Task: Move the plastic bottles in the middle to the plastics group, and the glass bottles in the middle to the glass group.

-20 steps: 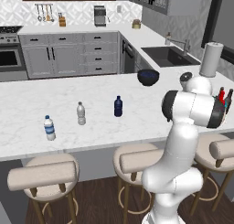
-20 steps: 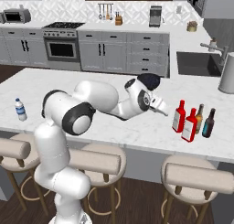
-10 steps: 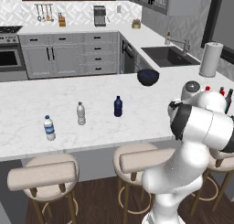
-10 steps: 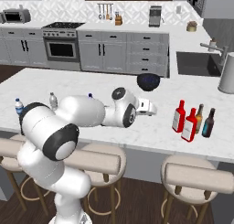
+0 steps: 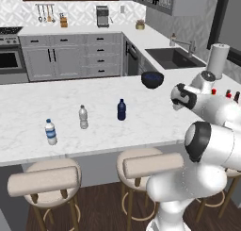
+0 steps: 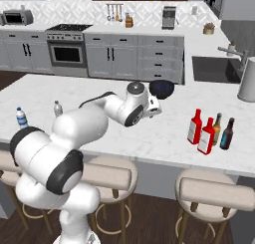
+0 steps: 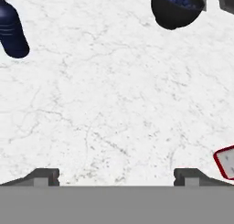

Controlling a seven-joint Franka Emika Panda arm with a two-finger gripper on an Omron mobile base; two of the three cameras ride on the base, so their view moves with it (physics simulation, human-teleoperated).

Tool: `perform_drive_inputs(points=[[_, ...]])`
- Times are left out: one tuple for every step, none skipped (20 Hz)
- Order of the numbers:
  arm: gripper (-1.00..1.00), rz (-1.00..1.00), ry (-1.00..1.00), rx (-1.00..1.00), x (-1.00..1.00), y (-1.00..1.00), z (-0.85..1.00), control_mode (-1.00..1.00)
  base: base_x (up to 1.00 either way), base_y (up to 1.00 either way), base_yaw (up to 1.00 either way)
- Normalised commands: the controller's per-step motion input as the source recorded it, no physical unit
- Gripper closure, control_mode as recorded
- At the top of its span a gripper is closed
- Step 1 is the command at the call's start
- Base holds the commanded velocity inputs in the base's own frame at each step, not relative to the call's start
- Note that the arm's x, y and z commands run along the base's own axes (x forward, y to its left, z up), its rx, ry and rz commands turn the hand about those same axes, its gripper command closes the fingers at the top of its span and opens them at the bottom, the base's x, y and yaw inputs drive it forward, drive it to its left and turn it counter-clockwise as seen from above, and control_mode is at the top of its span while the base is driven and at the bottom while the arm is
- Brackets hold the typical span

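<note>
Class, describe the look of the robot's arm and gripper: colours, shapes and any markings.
The arm is built of glossy white rounded segments joined by dark grey bands at the joints. Its gripper ends in two small dark grey finger tips with stepped, blocky ends. No cables or markings are visible.

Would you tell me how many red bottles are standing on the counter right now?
2. Both stand at the counter's right end: one red bottle farther back, the other red bottle nearer the front edge, just left of the two dark bottles.

Bare counter (image 7: 119, 104) between navy bottle (image 7: 13, 33) and dark bowl (image 7: 176, 8).
</note>
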Motion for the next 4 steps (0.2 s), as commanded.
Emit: perform_drive_inputs(points=[[-1.00, 0.16, 0.03, 0.07, -0.16, 0.50, 0.21, -1.00, 0.00, 0.00, 0.00], [-1.00, 0.13, 0.00, 0.04, -0.14, 0.55, 0.14, -1.00, 0.00, 0.00, 0.00], [-1.00, 0.10, 0.00, 0.03, -0.13, 0.58, 0.12, -1.00, 0.00, 0.00, 0.00], [-1.00, 0.05, -0.09, 0.02, -0.11, 0.62, 0.15, -1.00, 0.00, 0.00, 0.00]])
